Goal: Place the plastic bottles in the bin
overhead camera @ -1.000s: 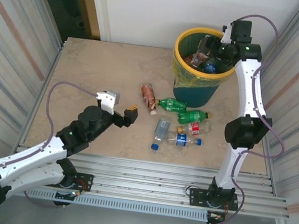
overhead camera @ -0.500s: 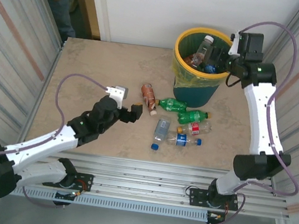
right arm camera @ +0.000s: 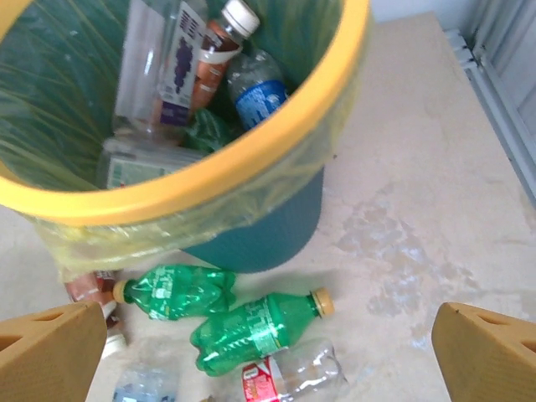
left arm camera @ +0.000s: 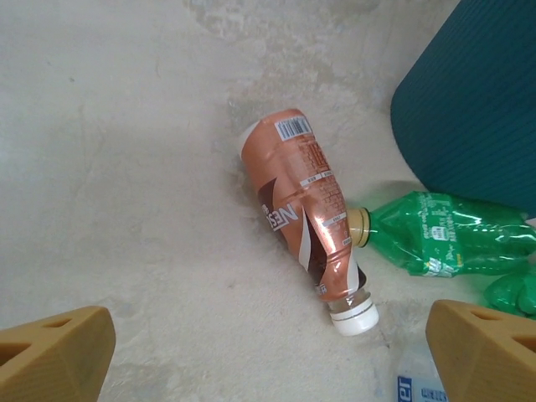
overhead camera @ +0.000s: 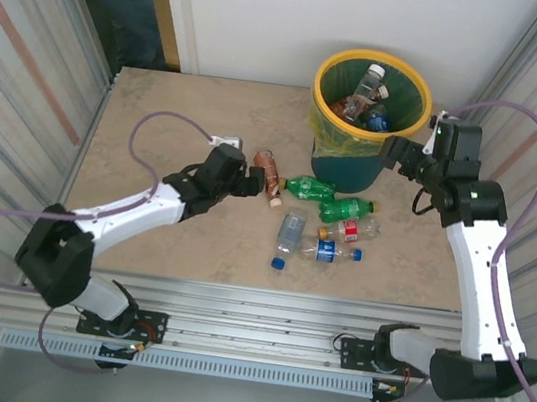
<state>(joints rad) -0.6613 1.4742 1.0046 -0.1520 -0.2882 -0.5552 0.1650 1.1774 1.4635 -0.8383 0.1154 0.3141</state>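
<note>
Lying inside the bin (overhead camera: 352,170), several plastic bottles (overhead camera: 367,99) are counted as done; six more are left on the table (overhead camera: 180,117) beside it. The brown bottle (left arm camera: 306,201) is framed by the left gripper (left arm camera: 268,347), spread and empty; the right gripper (overhead camera: 404,153), likewise spread and empty, is held beside the bin.

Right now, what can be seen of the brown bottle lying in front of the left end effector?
The brown bottle is crumpled plastic wrapped in a copper-coloured label with white lettering and a barcode near its base, closed by a white cap. It lies on its side on the beige table, cap towards the wrist camera. The cap of a green bottle seems to touch its side. The open left end effector is clear of it.
</note>
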